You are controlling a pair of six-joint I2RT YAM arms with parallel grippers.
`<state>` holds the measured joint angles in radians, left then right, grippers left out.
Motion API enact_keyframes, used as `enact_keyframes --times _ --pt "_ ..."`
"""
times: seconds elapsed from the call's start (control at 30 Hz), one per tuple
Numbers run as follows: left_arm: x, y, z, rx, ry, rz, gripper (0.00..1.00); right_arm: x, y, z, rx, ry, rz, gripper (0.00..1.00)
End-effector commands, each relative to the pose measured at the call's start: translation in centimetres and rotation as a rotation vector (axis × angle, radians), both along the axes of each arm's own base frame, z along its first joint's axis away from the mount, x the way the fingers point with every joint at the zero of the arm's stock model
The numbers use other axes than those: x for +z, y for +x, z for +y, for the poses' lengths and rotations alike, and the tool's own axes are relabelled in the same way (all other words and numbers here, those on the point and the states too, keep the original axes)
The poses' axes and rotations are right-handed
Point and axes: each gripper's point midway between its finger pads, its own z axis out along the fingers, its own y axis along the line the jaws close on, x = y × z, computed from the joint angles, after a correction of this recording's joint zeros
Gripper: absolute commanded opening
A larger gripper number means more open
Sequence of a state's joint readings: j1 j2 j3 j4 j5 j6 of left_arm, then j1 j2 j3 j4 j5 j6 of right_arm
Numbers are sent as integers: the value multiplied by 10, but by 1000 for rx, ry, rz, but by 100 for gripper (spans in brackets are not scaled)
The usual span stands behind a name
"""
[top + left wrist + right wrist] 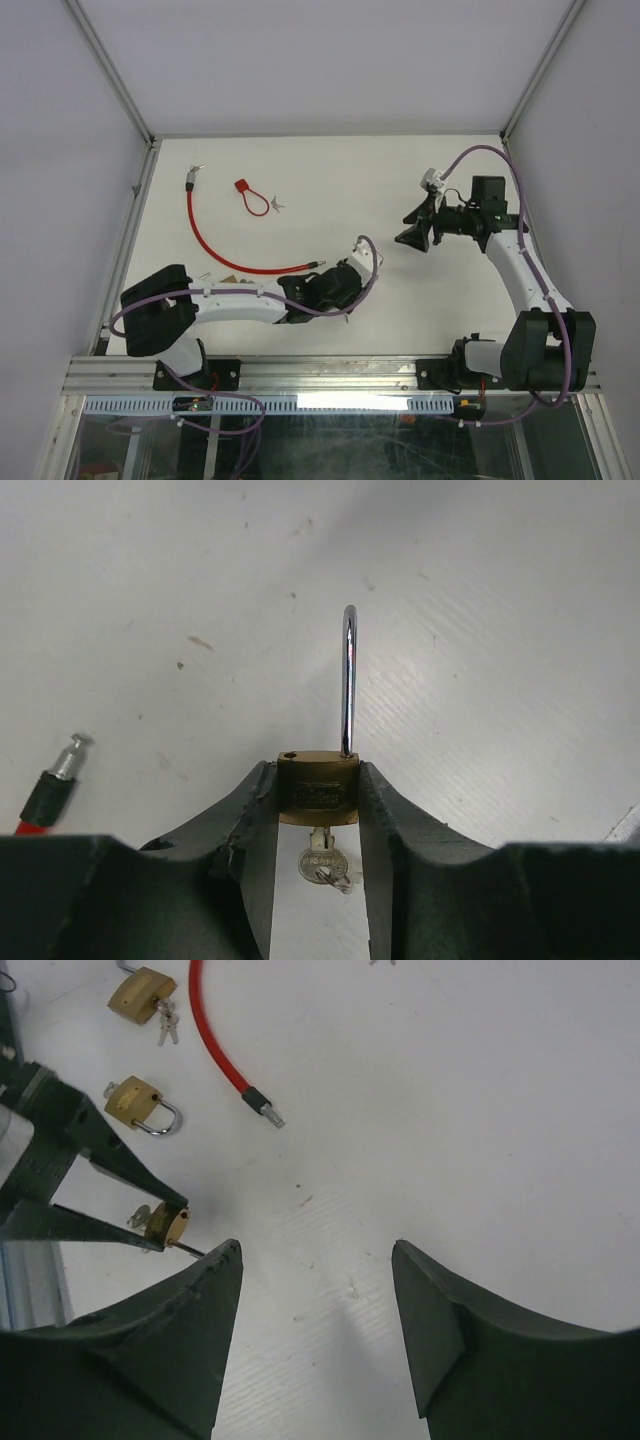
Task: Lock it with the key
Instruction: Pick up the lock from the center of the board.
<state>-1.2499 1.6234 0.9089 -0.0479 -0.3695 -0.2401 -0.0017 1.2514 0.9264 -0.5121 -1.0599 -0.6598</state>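
Status: my left claw [318, 770] pinches the padlock [318, 792] by its two narrow flanks, low over the surface [500, 630]. My right claw [317, 1250] is spread and holds nothing, well apart to the right.

Condition of the item: the body is smooth brass with rounded corners. The shackle [348, 680] is polished steel, thin and slippery-looking. It stands away from me, and one hole in the body top shows empty, so I judge the lock open. The key [320, 863] sits in the cylinder on my near side, small and flat, with what looks like a second key hanging beside it.

Hazards:
- My pads meet smooth metal on narrow faces, so a push on the shackle could twist or slide the body out.
- The shackle's free end looks off its hole, so pressing it now would likely jam it on the brass.
- The key lies between my fingers, leaving little room for the other claw, and the hanging key may snag.

Also present: a red cable [215, 1045] with a glossy jacket, and two spare padlocks [135, 1100] nearby.
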Motion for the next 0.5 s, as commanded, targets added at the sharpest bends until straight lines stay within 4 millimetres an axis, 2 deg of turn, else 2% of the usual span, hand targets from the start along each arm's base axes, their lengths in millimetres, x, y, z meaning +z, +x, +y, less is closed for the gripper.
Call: enact_keyframes --times 0.0,0.13,0.17,0.2,0.47 --pt "68 10 -24 -163 -248 -141 2 8 -12 19 121 80 -48 64" --pt "81 12 -14 -227 -298 -161 2 4 -48 34 324 137 -152 67" --pt "78 11 -13 -246 -301 -149 2 3 -57 36 364 152 -183 69" --pt "88 10 -10 -260 -326 -155 1 2 -63 38 394 159 -218 71" --pt "92 -1 0 -347 -354 -147 1 -12 -82 46 501 104 -251 72"
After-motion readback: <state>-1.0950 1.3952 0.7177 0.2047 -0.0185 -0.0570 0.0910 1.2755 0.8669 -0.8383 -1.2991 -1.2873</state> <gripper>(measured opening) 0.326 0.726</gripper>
